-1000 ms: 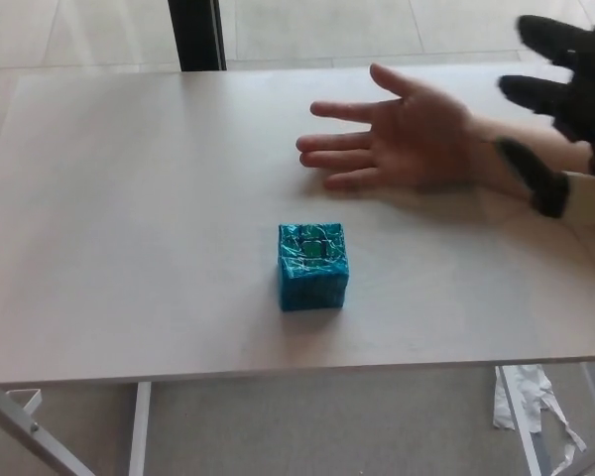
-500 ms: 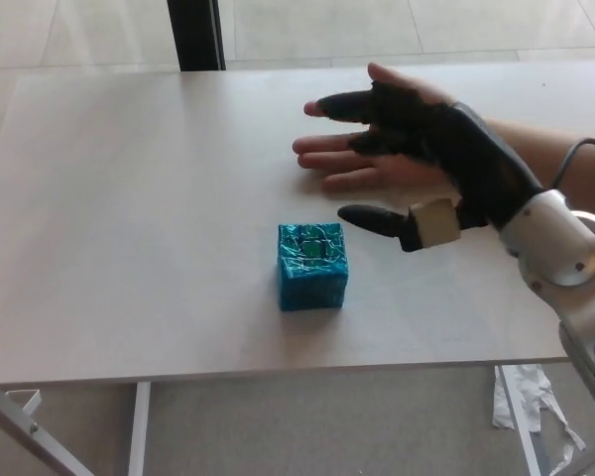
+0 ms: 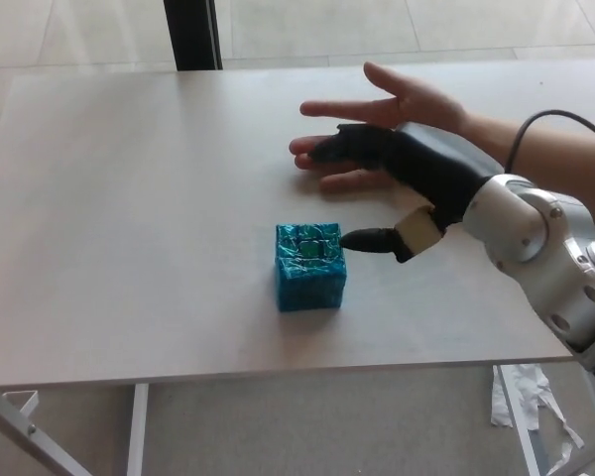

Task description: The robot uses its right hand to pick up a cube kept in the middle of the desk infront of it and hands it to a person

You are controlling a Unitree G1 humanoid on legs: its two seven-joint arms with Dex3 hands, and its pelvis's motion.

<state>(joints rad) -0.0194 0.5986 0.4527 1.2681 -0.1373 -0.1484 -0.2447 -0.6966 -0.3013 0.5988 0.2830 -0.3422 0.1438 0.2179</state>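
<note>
A small teal, foil-wrapped cube [image 3: 310,266] sits near the middle of a pale grey desk [image 3: 129,218]. The robot's black right hand [image 3: 402,178] hovers at the cube's two o'clock, fingers spread and holding nothing, its thumb tip just beside the cube's right edge. A person's open, palm-up hand [image 3: 397,114] rests on the desk at one o'clock, partly behind the robot's fingers.

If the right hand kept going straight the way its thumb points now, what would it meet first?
Most likely the cube: the right hand points toward picture left, its thumb tip level with the cube's upper right edge and very near it. The one view does not settle the hand's height.
</note>
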